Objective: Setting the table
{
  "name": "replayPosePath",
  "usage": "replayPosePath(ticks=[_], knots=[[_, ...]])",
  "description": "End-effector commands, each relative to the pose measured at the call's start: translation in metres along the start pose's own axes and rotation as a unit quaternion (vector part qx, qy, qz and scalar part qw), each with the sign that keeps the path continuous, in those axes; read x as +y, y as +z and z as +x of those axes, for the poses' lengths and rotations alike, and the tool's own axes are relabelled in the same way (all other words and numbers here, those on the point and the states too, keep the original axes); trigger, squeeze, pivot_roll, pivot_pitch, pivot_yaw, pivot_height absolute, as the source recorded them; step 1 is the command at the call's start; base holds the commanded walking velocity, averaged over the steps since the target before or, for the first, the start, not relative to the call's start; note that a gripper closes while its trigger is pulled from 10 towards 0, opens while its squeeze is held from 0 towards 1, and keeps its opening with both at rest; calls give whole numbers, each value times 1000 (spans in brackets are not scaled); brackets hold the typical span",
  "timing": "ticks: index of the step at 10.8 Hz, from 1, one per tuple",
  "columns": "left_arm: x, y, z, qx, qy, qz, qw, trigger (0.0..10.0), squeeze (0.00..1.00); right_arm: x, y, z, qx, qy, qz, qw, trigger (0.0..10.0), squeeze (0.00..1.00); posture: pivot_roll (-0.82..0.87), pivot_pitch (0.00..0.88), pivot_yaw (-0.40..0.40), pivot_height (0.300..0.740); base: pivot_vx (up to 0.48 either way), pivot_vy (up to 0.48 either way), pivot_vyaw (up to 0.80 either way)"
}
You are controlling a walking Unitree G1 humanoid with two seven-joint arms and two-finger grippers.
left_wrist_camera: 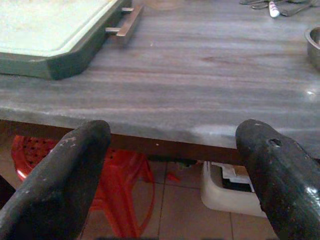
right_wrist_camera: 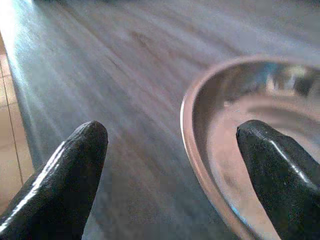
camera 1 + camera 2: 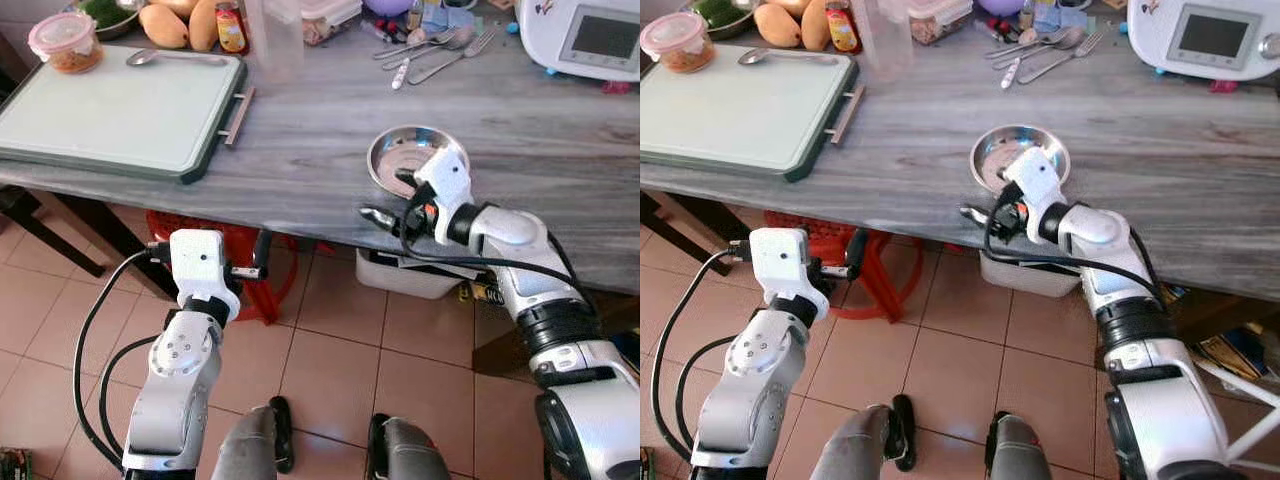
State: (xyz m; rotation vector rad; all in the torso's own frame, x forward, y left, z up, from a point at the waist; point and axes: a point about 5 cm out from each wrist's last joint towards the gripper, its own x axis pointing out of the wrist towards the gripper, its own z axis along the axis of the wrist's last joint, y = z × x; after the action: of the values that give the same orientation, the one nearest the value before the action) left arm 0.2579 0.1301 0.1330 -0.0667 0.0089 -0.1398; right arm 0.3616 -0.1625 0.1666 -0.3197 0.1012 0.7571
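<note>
Two eye views: steel bowl (image 3: 417,158) is sitting near the worktop (image 3: 300,150) front edge; right tool (image 3: 392,198) is straddling its near rim.
Right wrist: fingers (image 2: 60,180) are standing wide apart, gripping nothing.
Left wrist: left tool (image 1: 170,175) is gaping empty in front of the edge.
Handling: light, stiff, slippery; pinching the rim looks best.

Silver jointed arms, white wrist housings, black cables, black-fingered pincers.
</note>
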Motion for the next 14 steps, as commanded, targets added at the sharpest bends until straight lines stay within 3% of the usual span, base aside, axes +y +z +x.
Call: replayPosePath(ticks=[1,10,14], knots=[[1,-4,-1,11,5,7,1000,10000,0,0,0,3,12,10,4,1000,10000,0,20,225,53,740,0,0,0],[1,-4,0,11,3,10,1000,10000,0,17,9,4,-23,79,23,996,10000,0,17,218,56,740,0,0,0],[0,-3,2,7,4,10,1000,10000,0,16,18,-2,-51,55,6,997,10000,0,14,208,54,740,0,0,0]])
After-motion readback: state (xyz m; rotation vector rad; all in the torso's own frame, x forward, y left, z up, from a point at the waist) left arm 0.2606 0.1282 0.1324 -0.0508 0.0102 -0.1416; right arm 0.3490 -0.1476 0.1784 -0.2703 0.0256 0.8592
